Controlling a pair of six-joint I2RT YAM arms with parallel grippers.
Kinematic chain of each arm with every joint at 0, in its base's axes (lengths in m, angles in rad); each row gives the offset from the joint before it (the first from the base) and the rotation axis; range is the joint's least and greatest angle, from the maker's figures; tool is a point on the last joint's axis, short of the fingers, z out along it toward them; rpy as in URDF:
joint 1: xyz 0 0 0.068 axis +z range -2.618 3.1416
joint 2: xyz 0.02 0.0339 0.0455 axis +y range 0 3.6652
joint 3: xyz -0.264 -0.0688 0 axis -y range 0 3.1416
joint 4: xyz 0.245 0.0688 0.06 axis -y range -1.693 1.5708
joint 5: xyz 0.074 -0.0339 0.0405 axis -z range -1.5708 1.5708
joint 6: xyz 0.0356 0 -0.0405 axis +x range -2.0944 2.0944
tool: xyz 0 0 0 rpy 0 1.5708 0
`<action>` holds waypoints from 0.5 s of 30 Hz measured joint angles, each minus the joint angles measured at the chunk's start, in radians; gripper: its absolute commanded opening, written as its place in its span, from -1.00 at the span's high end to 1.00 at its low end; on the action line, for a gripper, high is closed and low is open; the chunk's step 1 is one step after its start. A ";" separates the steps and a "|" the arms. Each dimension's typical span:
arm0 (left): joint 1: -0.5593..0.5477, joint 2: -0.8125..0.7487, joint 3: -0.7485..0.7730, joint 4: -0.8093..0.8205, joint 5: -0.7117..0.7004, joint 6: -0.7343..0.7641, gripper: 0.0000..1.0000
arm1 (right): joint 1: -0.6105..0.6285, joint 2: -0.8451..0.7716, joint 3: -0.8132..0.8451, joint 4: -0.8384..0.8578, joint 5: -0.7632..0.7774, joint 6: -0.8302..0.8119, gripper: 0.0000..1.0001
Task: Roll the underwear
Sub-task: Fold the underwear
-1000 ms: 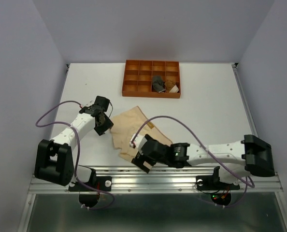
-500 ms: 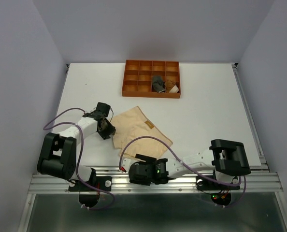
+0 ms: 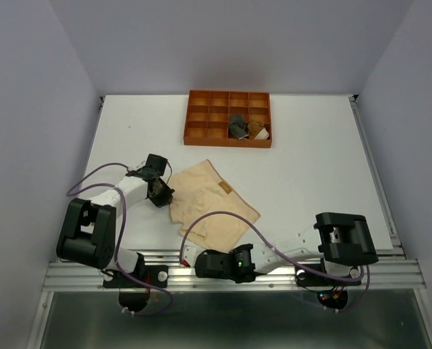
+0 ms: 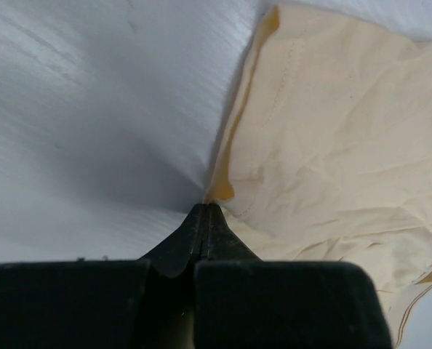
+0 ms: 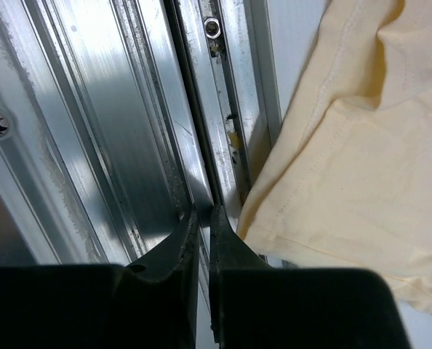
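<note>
The pale peach underwear (image 3: 210, 203) lies spread flat on the white table, and in the left wrist view its peach underwear (image 4: 332, 145) fills the right half. My left gripper (image 3: 165, 193) is at its left edge; the left gripper (image 4: 206, 208) is shut, with the cream-orange hem pinched at the tips and lifted slightly. My right gripper (image 3: 194, 258) hovers over the metal rail by the cloth's near edge. The right gripper (image 5: 204, 212) has its jaws almost together with nothing between them, and the peach underwear (image 5: 347, 160) lies just right of them. A dark grey brief (image 3: 238, 126) and a rust-brown brief (image 3: 258, 129) sit in the tray.
The orange-brown grid tray (image 3: 209, 116) stands at the back centre of the table. An aluminium rail (image 5: 114, 131) runs along the table's near edge under my right gripper. Purple cables loop off both arms.
My right arm folded back toward the near rail and its jaws closed from wide open. My left jaws closed on the cloth's left hem.
</note>
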 measured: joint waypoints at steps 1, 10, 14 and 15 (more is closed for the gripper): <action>-0.002 -0.005 0.001 -0.020 -0.009 0.000 1.00 | 0.000 -0.006 -0.007 0.008 -0.001 0.000 0.99; -0.003 -0.060 0.018 -0.160 -0.051 -0.001 1.00 | -0.042 -0.134 -0.079 0.097 0.053 0.005 0.99; -0.003 -0.063 0.033 -0.182 -0.052 0.000 1.00 | -0.070 -0.185 -0.082 0.130 0.096 -0.005 0.77; -0.003 -0.063 0.035 -0.184 -0.051 0.000 1.00 | -0.069 -0.188 -0.083 0.134 0.096 -0.013 0.53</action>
